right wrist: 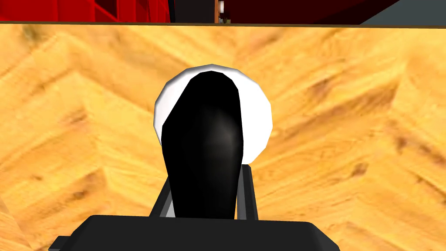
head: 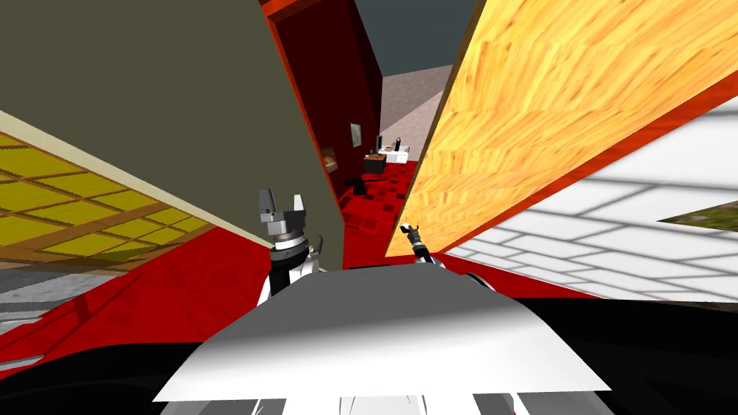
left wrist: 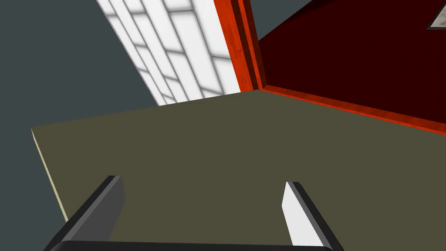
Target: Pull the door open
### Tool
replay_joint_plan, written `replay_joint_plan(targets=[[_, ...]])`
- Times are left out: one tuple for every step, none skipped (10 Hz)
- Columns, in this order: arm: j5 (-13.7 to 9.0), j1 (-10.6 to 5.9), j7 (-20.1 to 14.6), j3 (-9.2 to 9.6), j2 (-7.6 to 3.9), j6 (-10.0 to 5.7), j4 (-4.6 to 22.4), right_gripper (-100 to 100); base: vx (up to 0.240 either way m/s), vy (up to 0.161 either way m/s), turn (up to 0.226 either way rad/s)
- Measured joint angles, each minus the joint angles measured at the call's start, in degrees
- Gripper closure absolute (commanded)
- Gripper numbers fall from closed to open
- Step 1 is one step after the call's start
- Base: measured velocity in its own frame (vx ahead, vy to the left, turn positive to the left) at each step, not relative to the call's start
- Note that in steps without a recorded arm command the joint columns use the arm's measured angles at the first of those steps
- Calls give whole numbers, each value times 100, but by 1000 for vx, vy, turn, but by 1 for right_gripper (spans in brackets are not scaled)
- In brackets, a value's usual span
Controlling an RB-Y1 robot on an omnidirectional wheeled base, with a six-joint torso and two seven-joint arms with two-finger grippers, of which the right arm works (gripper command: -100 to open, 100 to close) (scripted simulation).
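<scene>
Door [head: 548, 108] of yellow-orange wood grain stands ajar on my right, its free edge apart from the red frame [head: 303, 122], with red floor and some distant furniture showing through the gap. On its face, near that free edge, a black lever handle [right wrist: 204, 139] sits on a round white plate [right wrist: 257, 109] and points straight back into the right claw [right wrist: 204, 191]. That claw is clenched on the handle, one finger [right wrist: 249, 196] pressing each side. In the head view the right claw [head: 408, 229] meets the door at its free edge. The left claw [head: 282, 198] is held up beside the open olive door leaf at the left of the frame, fingers [left wrist: 109, 200] spread and grasping nothing.
</scene>
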Motion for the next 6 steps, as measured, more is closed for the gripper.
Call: replay_joint_plan(targets=[[-1, 146, -92, 15, -100, -66, -87, 100, -115, 11, 202], [2, 85, -231, 51, -202, -213, 143, 100, -102, 11, 91], [-1, 186, -312, 61, -280, -217, 39, 100, -88, 18, 131], [-3, 311, -383, 78, -366, -261, -29, 100, -106, 42, 196], [-5, 355, -499, 99, -476, -397, 81, 100, -97, 46, 138], [-10, 417, -599, 113, -573, -479, 113, 100, -40, 13, 6]])
